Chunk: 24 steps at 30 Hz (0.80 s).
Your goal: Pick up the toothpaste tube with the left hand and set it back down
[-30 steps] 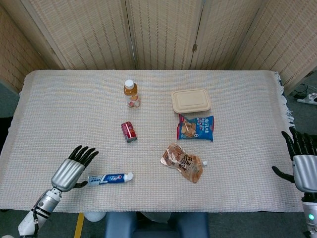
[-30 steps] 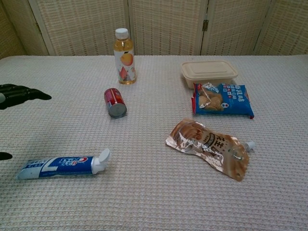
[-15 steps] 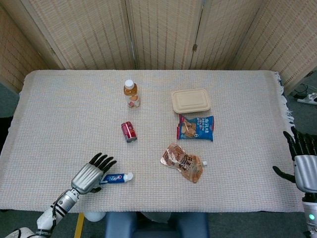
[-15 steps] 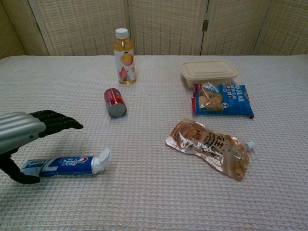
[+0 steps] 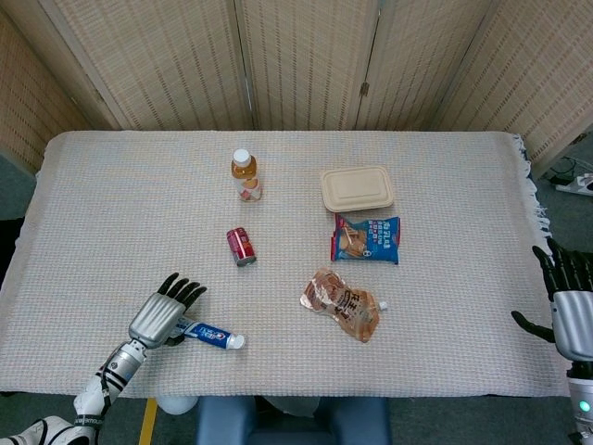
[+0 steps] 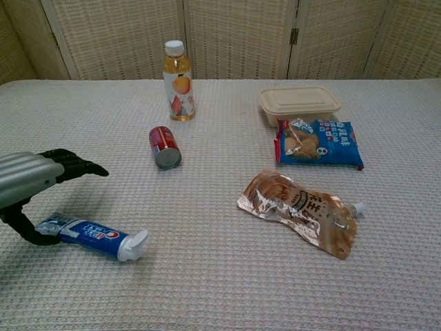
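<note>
The toothpaste tube (image 5: 209, 334) (image 6: 93, 234) lies flat near the table's front left, blue and white, its white cap pointing right and toward the front edge. My left hand (image 5: 163, 315) (image 6: 27, 183) hovers over the tube's tail end, fingers stretched out above it and apart. The thumb reaches down beside the tail and touches it. Nothing shows the tube lifted or clasped. My right hand (image 5: 570, 306) stays at the table's far right edge, fingers apart and empty.
A red can (image 5: 241, 247) (image 6: 165, 146) lies on its side behind the tube. A juice bottle (image 5: 246, 176) (image 6: 177, 81) stands further back. A beige lidded box (image 5: 357, 188), a blue snack bag (image 5: 367, 238) and a brown pouch (image 5: 341, 303) occupy the middle right.
My left hand came down at the tube's tail end. The tube has turned, its cap end swinging toward the front edge.
</note>
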Tool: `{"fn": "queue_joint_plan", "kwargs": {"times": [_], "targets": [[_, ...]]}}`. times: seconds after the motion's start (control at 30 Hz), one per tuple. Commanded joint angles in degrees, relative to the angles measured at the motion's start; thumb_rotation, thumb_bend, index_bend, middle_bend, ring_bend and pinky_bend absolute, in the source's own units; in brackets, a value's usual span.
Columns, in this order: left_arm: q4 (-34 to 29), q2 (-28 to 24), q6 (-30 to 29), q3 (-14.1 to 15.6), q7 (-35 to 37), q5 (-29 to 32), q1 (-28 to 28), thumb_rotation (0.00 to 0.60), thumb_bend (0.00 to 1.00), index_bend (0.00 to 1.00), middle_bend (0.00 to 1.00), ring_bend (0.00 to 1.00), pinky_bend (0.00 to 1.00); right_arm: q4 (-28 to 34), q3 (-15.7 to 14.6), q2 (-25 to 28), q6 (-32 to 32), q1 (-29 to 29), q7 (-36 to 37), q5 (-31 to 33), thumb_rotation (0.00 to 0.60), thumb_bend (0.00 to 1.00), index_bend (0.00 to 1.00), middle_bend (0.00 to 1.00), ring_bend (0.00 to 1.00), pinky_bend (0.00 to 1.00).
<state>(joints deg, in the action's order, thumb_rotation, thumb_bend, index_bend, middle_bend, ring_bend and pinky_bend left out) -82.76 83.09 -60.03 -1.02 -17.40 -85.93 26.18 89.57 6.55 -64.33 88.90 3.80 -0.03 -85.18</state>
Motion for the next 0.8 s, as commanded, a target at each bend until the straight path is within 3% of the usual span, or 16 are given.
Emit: {"fn": "queue_joint_plan", "kwargs": {"times": [0.03, 0.23, 0.43, 0.8], "targets": [[-0.3, -0.1, -0.7, 0.7, 0.8, -1.4, 0.1, 0.600, 0.21, 0.21, 0.21, 0.16, 0.02, -0.1, 0.0, -0.1, 0.0, 0.0, 0.0, 0.0, 0.600, 0.08, 0.00, 0.00, 0.06, 0.00], [-1.4, -0.4, -0.5, 2.4, 2.5, -3.9, 1.0, 0.600, 0.26, 0.37, 0.33, 0.26, 0.07, -0.3, 0.0, -0.1, -0.1, 0.0, 0.2, -0.1, 0.600, 0.08, 0.00, 0.00, 0.07, 0.00], [-1.2, 0.3, 0.4, 2.3, 1.8, -3.1, 1.7, 0.600, 0.32, 0.41, 0.40, 0.31, 0.11, -0.7, 0.0, -0.2, 0.3, -0.3, 0.8, 0.0, 0.600, 0.08, 0.00, 0.00, 0.07, 0.00], [0.2, 1.9, 0.3, 2.7, 0.4, -1.9, 1.7, 0.600, 0.32, 0.45, 0.43, 0.34, 0.14, -1.3, 0.0, -0.4, 0.3, -0.4, 1.3, 0.2, 0.600, 0.08, 0.00, 0.00, 0.07, 0.00]]}}
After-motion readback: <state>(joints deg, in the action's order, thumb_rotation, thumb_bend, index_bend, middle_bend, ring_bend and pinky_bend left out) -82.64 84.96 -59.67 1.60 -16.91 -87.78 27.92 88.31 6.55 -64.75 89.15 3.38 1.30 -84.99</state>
